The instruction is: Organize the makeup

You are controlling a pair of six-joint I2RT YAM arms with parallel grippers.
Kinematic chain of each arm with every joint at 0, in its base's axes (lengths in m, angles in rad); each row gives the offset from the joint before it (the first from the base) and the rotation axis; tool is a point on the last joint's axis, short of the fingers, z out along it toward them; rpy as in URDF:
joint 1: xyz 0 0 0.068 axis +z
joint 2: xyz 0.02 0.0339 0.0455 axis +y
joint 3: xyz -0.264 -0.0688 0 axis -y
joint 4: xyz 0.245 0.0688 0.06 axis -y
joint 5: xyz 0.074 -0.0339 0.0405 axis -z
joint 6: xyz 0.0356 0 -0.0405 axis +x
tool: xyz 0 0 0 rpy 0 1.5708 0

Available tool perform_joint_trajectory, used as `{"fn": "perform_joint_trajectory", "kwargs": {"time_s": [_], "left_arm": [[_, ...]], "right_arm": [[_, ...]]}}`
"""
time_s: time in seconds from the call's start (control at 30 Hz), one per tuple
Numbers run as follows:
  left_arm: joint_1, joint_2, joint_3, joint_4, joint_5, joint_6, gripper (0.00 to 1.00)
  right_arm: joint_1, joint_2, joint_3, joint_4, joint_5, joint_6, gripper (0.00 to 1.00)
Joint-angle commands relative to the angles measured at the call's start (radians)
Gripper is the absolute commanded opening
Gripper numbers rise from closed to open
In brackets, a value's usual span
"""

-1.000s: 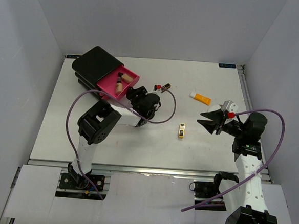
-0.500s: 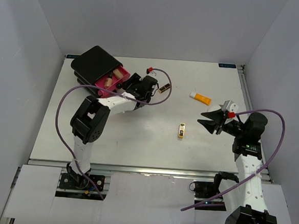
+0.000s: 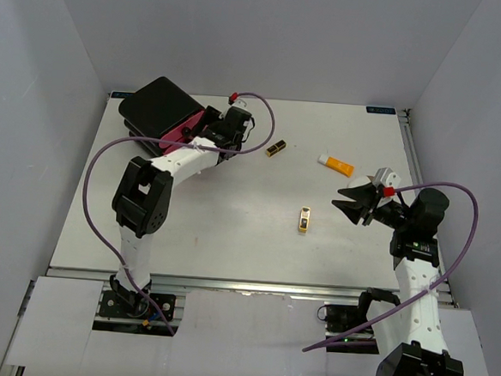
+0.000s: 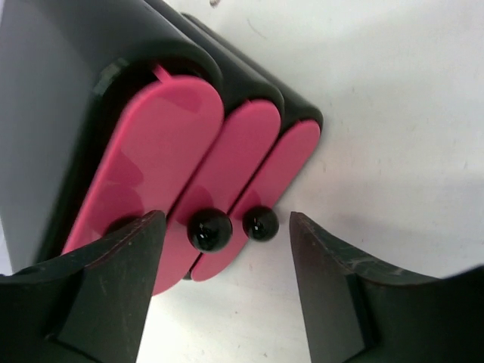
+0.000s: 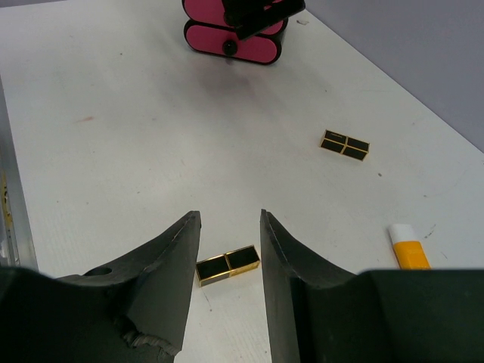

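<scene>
Black box [image 3: 157, 104] far left on white table [image 3: 230, 230], three pink drawers [image 4: 234, 162] seemingly shut

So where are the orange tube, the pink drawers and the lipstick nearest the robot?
Orange tube [image 3: 341, 167]: top view, orange body.
Pink drawers [image 4: 227, 162]: left wrist view, middle drawer's front.
Near lipstick [image 5: 228, 264]: right wrist view, its middle.

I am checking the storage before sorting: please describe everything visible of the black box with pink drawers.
The black box stands at the far left corner of the table, glossy, plastic-looking. Three stacked pink drawers have rounded fronts and look pushed in; two black knobs show. The left end effector hovers open before the knobs, contact unclear.
</scene>
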Motion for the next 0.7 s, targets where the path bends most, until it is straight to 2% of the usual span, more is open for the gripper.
{"fn": "perform_joint_trajectory", "kwargs": {"time_s": [0.0, 0.67], "left_arm": [[0.041, -0.019, 0.066, -0.049, 0.022, -0.053, 0.79], [0.082, -0.040, 0.112, -0.110, 0.069, -0.113, 0.88]], "right_arm": [[-0.013, 0.006, 0.005, 0.006, -0.010, -0.009, 0.44], [-0.024, 0.012, 0.005, 0.004, -0.015, -0.009, 0.44]]}}
